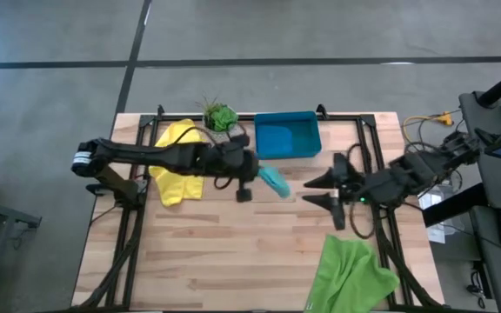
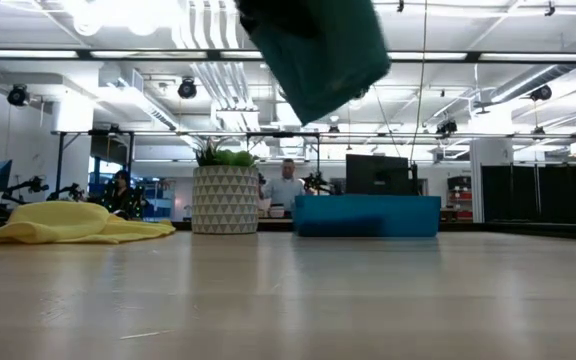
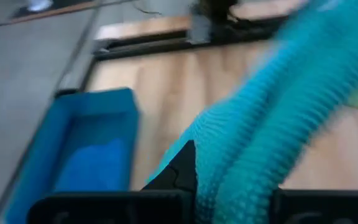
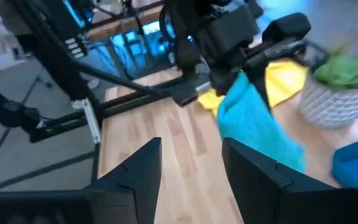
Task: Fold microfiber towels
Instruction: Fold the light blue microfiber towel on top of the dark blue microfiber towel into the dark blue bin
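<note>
— Where is the teal towel (image 1: 274, 180) hanging?
— It is dangling from the left gripper (image 1: 256, 167), whose fingers are squeezing tight on it, up above the table (image 1: 233, 252).
— And the right gripper (image 1: 320, 191)?
— Its fingers are standing apart, holding nothing, just beside the towel.
— What is lying farther out?
— The yellow towel (image 1: 177, 165) behind the left arm, the green towel (image 1: 350, 274) in front of the right fingers, and the blue tray (image 1: 287, 136) beside a plant pot (image 1: 220, 117).

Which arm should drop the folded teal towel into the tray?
Left. The left gripper is shut on the teal towel, which hangs just beside the blue tray. The right gripper has open jaws, holds nothing and sits farther from the tray.
</note>
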### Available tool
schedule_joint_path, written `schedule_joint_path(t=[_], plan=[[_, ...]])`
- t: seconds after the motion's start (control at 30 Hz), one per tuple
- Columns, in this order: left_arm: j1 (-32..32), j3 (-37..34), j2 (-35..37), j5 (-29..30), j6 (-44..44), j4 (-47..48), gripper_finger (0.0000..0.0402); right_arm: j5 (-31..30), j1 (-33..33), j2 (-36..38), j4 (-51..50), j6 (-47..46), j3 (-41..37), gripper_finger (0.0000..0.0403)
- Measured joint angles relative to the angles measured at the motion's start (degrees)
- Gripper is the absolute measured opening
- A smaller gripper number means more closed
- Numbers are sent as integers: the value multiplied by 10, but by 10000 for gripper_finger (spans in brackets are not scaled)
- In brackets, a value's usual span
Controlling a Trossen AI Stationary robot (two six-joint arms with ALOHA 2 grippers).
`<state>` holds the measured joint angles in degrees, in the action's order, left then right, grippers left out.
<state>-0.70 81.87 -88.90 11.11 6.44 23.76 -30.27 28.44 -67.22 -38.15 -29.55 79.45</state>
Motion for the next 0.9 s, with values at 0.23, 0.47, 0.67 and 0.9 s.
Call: schedule_joint_path(t=[0.23, 0.47, 0.67, 0.9], plan=[[67, 89, -100, -1, 0, 23, 0, -105, 37, 19, -42, -3, -9, 149], [116, 171, -158, -35, 54, 44, 0, -193, 24, 15, -54, -17, -36, 140], [139, 180, -144, -15, 153, -9, 0, -246, -1, 65, -55, -178, -95, 147], [146, 180, -125, 0, 225, -137, 0, -273, -10, 170, 147, -262, -245, 164]])
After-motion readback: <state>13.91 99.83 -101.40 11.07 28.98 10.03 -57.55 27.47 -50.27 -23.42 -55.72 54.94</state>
